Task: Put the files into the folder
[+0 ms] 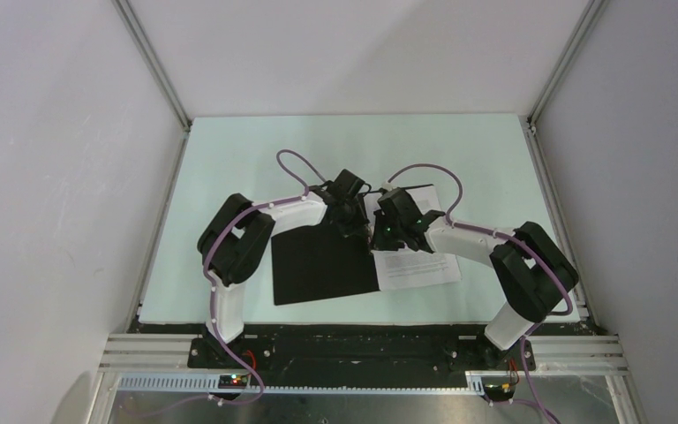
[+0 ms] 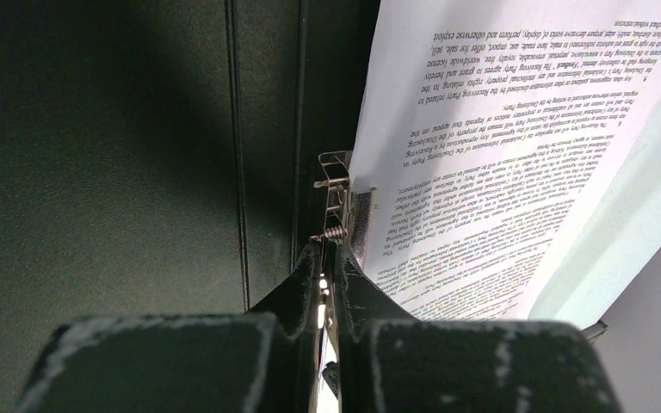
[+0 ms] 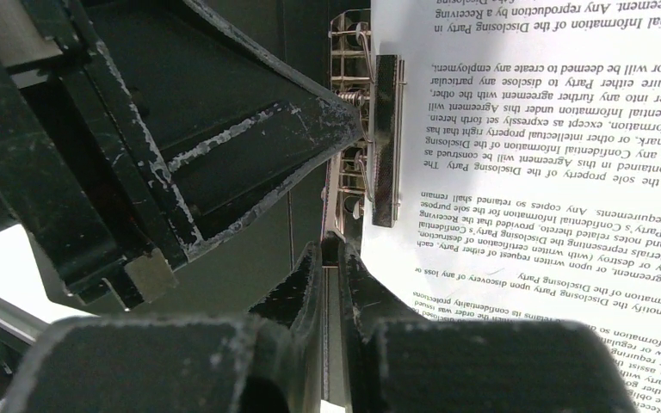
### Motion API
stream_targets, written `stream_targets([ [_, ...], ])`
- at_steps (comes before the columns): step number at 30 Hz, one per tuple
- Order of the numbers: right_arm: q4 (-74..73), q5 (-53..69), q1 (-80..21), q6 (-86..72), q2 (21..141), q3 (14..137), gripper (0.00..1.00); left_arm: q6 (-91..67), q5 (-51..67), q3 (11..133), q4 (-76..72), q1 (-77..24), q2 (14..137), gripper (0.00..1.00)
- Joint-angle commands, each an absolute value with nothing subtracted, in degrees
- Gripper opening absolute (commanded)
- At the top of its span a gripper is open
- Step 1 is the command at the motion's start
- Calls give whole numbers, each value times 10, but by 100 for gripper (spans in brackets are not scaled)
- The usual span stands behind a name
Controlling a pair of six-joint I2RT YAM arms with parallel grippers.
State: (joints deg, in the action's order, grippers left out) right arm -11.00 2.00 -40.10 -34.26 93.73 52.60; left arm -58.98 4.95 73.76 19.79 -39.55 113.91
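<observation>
The folder [image 1: 318,265] lies open on the table with its black inside up; its outside is hidden. The files [image 1: 419,269], white printed sheets, lie on its right half. A metal spring clip [image 3: 385,138] at the spine has its black bar lying over the sheets' edge [image 3: 551,172]. My left gripper [image 1: 350,225] and right gripper [image 1: 384,237] meet over the spine. In the left wrist view my left gripper [image 2: 328,249] is shut to a narrow slit, its tips at the clip's spring [image 2: 336,185], with the sheets [image 2: 499,146] to the right. My right gripper [image 3: 331,249] is shut to the same kind of slit, just below the clip.
The pale green table top [image 1: 256,150] is bounded by white walls with metal rails on three sides. The left arm's fingers [image 3: 267,146] reach in from the left close to my right gripper. The arm bases stand at the near edge [image 1: 362,353].
</observation>
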Motion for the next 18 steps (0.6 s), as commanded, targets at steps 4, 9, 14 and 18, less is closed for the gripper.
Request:
stream_targets([
  [4, -189, 28, -376, -375, 910, 495, 0, -566, -47, 708, 271, -394, 1205, 0],
  [9, -191, 29, -372, -386, 912, 483, 0, -567, -47, 710, 272, -394, 1208, 0],
  [14, -185, 31, -371, -402, 920, 469, 0, -569, -45, 710, 272, -393, 1212, 0],
  [18, -178, 31, -366, -411, 918, 457, 0, -570, -44, 708, 273, -392, 1214, 0],
])
